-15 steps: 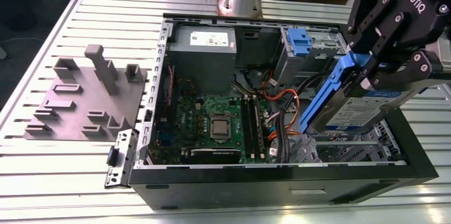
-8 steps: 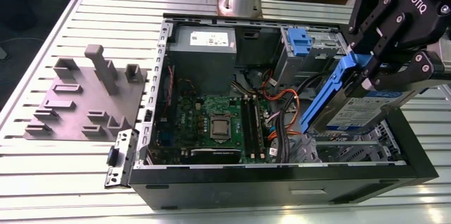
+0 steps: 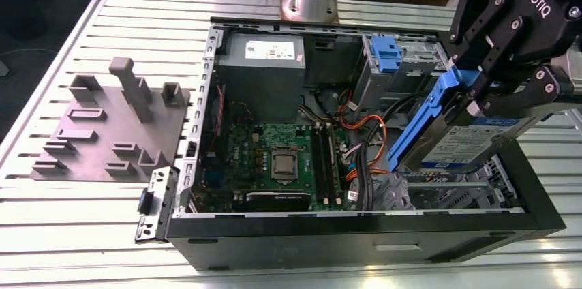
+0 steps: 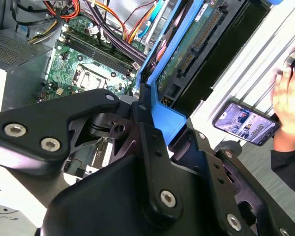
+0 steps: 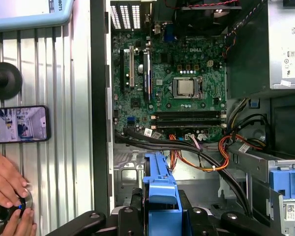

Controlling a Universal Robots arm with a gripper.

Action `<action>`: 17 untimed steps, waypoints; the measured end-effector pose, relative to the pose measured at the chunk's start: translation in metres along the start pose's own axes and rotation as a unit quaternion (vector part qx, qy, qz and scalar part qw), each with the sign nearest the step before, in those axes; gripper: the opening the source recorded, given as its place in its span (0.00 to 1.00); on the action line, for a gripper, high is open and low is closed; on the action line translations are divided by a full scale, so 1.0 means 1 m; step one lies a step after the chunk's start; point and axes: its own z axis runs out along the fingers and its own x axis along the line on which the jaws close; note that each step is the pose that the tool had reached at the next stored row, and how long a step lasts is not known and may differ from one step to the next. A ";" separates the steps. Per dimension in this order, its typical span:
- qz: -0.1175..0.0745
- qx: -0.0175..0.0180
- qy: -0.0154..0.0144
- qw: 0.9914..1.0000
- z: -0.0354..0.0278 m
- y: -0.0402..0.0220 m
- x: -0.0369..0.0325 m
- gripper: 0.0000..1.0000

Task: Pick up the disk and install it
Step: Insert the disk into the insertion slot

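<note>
One gripper (image 3: 478, 95) has its fingers clamped on the blue frame of the one disk (image 3: 465, 144), held tilted over one open computer case (image 3: 364, 231); one motherboard (image 3: 272, 159) lies inside; one phone (image 5: 18, 124) lies on the slatted table (image 5: 64, 73); a person's two hands (image 5: 5, 179) are near it.

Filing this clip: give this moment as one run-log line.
hand: shut on disk | disk: held tilted over open case | install: not done
</note>
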 end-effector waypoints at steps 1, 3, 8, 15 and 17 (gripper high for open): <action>0.000 0.000 0.000 1.000 0.0000 -0.0002 0.0000 0.37; 0.000 0.000 0.000 1.000 0.0003 -0.0031 -0.0001 0.37; 0.000 0.000 0.000 1.000 0.0013 -0.0130 -0.0006 0.37; 0.000 0.000 0.000 1.000 0.0081 -0.0218 -0.0009 0.37; 0.000 0.000 0.000 1.000 0.0103 -0.0235 -0.0010 0.37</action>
